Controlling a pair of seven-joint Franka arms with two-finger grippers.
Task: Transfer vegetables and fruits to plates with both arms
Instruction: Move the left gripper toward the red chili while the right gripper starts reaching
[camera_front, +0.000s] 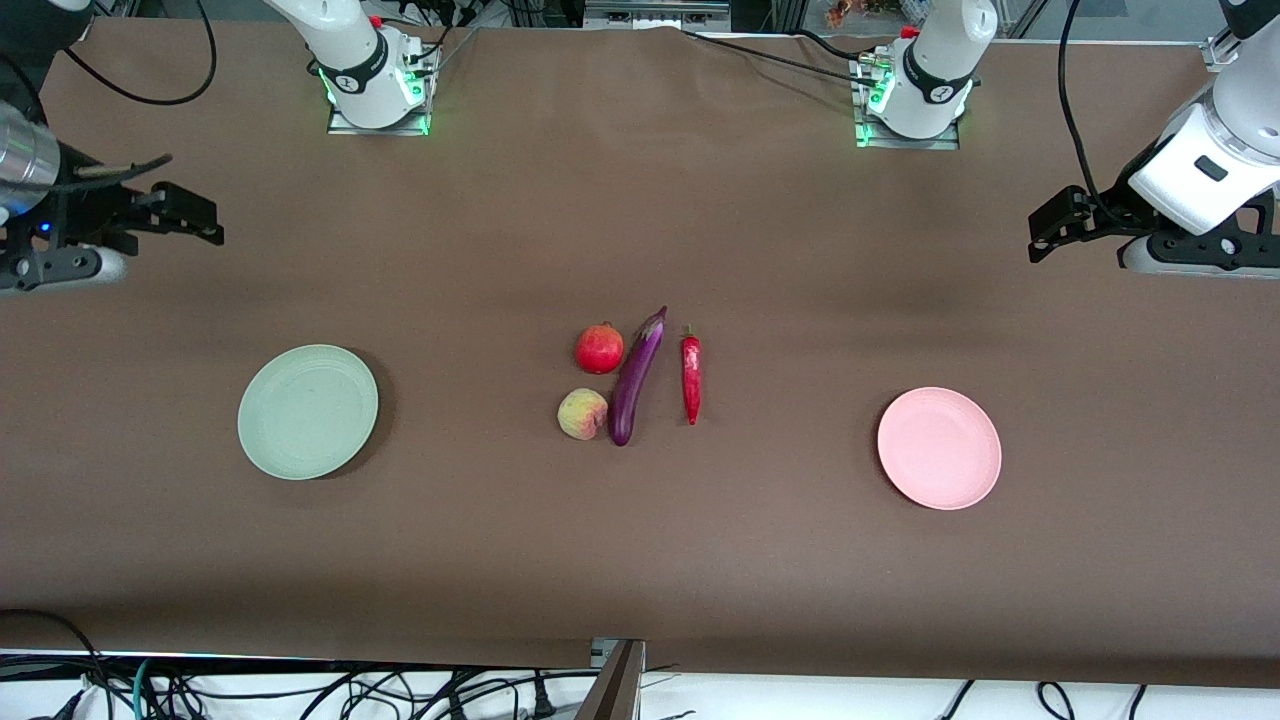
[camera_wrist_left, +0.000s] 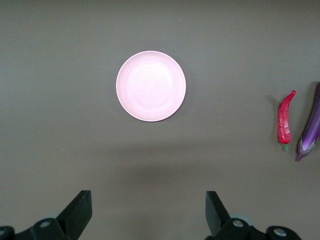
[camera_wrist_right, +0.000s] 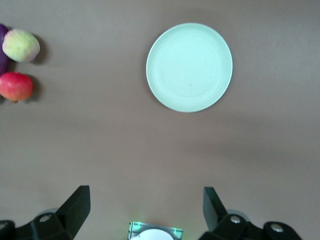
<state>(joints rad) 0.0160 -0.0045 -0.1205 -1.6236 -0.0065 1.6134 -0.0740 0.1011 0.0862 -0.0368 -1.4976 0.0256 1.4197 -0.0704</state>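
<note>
At the middle of the brown counter (camera_front: 640, 560) lie the eggplant (camera_front: 636, 378), the red fruit (camera_front: 599, 349) and peach (camera_front: 582, 414) just beside it toward the right arm's end, and the chili pepper (camera_front: 691, 378) near it toward the left arm's end. The green plate (camera_front: 308, 411) sits well apart toward the right arm's end, the pink plate (camera_front: 939, 447) toward the left arm's. Both plates are bare. The left hand (camera_front: 1045, 232) waits high over its end of the counter, fingers spread; the right hand (camera_front: 195, 215) likewise, fingers spread.
</note>
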